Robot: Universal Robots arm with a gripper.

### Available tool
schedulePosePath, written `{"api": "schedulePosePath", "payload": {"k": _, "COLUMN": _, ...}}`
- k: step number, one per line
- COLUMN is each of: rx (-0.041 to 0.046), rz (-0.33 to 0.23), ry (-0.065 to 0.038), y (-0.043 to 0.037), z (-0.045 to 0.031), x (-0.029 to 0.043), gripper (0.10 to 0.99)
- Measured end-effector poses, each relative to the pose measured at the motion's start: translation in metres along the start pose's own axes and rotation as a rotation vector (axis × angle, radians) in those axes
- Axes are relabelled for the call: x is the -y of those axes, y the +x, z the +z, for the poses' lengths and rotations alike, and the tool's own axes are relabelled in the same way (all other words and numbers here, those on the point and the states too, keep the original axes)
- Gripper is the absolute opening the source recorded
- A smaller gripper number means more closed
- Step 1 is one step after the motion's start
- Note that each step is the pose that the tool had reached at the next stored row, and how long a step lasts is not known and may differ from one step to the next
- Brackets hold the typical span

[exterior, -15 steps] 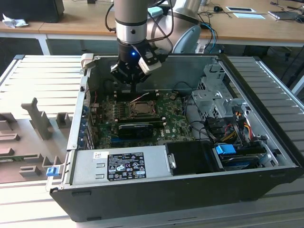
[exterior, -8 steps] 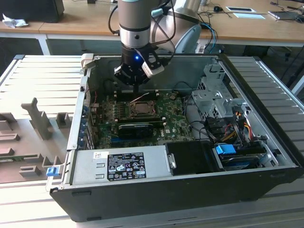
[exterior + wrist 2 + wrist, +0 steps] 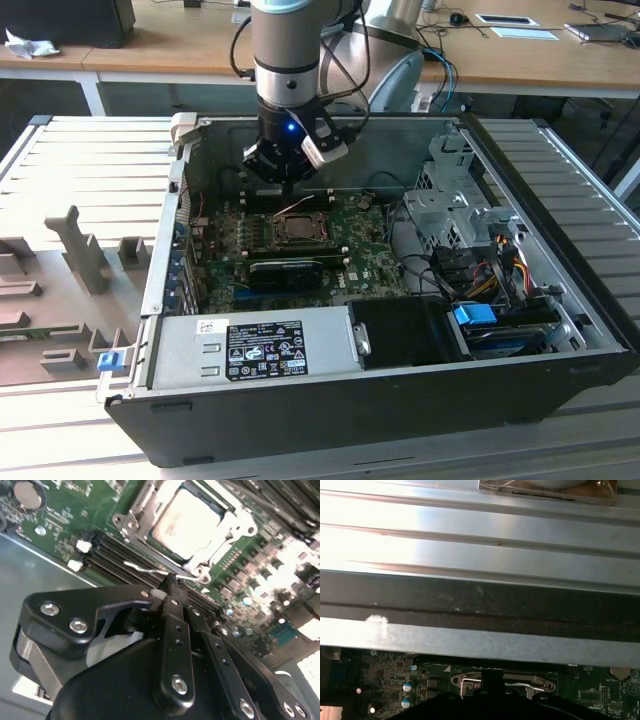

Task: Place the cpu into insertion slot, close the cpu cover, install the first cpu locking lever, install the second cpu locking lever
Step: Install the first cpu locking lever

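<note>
Gripper (image 3: pixel 172 582) pressed together, its tip at a wire locking lever (image 3: pixel 150 570) just beside the cpu cover (image 3: pixel 145 510), cpu (image 3: pixel 187 522) seated beneath.

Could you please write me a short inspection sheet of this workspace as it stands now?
Surface: ribbed metal table carrying an open computer case.
Job's things: cpu seated in the insertion slot; cpu cover lies down around it; a thin wire locking lever sits at the fingertips.
Clutter: grey fixture blocks on the exterior view's left.
Grippers: gripper low over the socket edge, fingers together.
Cables: coloured wires beside the drive cage.
Surroundings: wooden desks behind.
</note>
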State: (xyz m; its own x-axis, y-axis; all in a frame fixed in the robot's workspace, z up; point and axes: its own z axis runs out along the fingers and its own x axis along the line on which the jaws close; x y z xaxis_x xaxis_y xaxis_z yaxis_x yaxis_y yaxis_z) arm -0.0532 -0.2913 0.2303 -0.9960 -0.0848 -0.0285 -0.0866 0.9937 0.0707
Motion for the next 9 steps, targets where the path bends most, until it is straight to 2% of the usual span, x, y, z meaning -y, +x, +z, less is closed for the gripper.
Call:
{"api": "schedulePosePath", "payload": {"k": 6, "rx": 0.0001, "rz": 0.000, "ry": 0.000, "y": -0.0091, "z": 0.0045, "x": -0.0057, "gripper": 0.106}}
{"api": "schedulePosePath", "payload": {"k": 9, "rx": 0.0000, "rz": 0.000, "ry": 0.000, "y": -0.0119, "z": 0.0061, "x": -0.0060, "gripper": 0.106}}
